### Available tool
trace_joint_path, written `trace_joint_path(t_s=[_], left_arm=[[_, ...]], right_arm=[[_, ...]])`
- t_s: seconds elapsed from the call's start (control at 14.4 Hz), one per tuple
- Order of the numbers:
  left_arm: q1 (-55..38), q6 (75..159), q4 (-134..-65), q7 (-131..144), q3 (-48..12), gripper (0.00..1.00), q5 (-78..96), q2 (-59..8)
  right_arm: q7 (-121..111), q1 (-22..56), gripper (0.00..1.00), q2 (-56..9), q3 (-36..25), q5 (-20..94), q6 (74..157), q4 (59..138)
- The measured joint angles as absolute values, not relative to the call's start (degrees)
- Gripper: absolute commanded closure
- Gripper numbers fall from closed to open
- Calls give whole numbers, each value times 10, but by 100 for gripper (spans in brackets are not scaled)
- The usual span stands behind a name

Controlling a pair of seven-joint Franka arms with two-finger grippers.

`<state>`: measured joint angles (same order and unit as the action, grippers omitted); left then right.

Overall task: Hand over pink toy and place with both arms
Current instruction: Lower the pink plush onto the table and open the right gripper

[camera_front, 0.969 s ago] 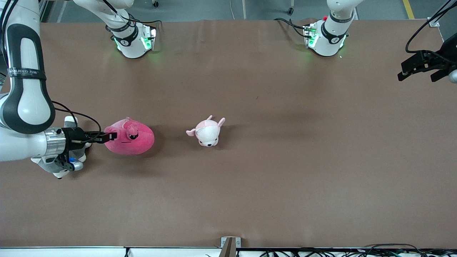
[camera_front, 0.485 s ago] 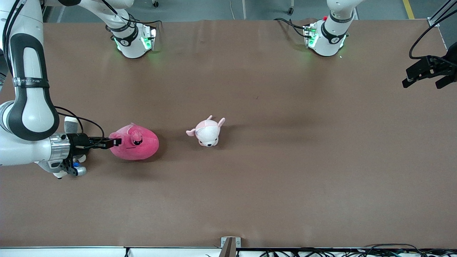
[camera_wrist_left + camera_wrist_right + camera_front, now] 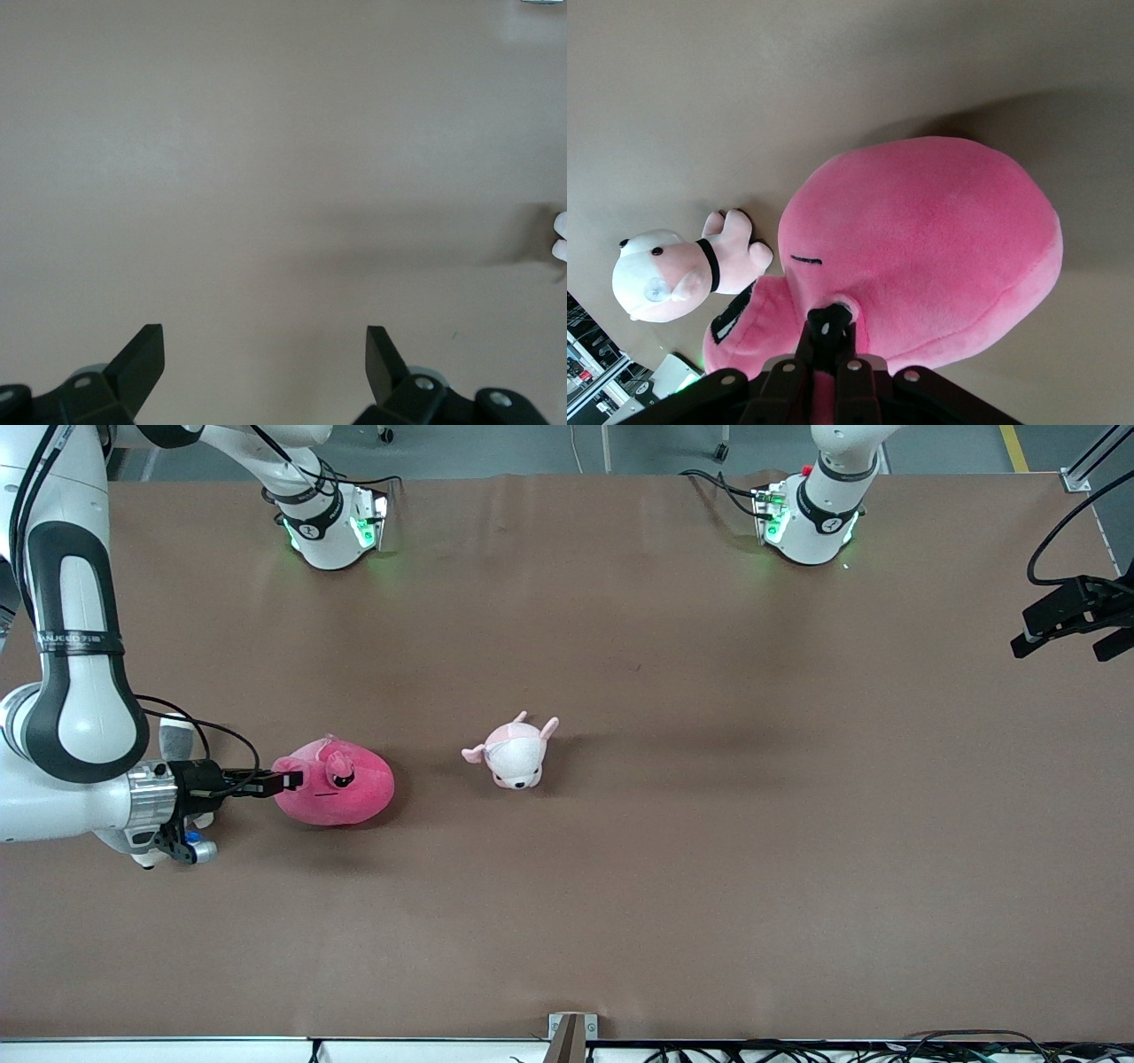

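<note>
Pink toy (image 3: 341, 783) lowered toward the table, right claw (image 3: 285, 781) clamped on its edge, left claw (image 3: 1074, 617) wide open, empty.

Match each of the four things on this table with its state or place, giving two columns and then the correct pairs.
1. pink toy
2. pale plush
3. left gripper
4. right gripper

A. open, over bare table at the left arm's end
B. lies free near the table's middle
C. shut on the pink toy
D. pinched at its edge, toward the right arm's end

Pairs: 1-D, 2-B, 3-A, 4-C
</note>
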<state>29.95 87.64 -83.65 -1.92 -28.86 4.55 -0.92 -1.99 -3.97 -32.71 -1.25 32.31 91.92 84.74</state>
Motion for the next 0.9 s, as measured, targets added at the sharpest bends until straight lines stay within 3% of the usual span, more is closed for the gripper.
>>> trace_joint_path(t_s=[0.21,0.48,0.55,0.62,0.69,0.9], left_arm=[[269,876,-835,-19,-255,0,45,-11],[154,876,-833,-19,-146,0,45,-11],[132,876,-833,-19,-125,0,45,-11],[113,876,-833,-19,-107,0,45,-11],[96,876,-833,-19,-90,0,45,-11],[69,876,-833,-19,-62,0,45,-11]], right_arm=[[-35,-45,98,-331,-13,323,919,847],[-47,-54,96,-337,-13,323,919,848],[-47,-54,75,-339,-13,323,919,848],[-48,-54,28,-340,-13,323,919,848],[-48,-54,1,-341,-13,323,919,848],[-48,-55,0,-340,-13,323,919,841]])
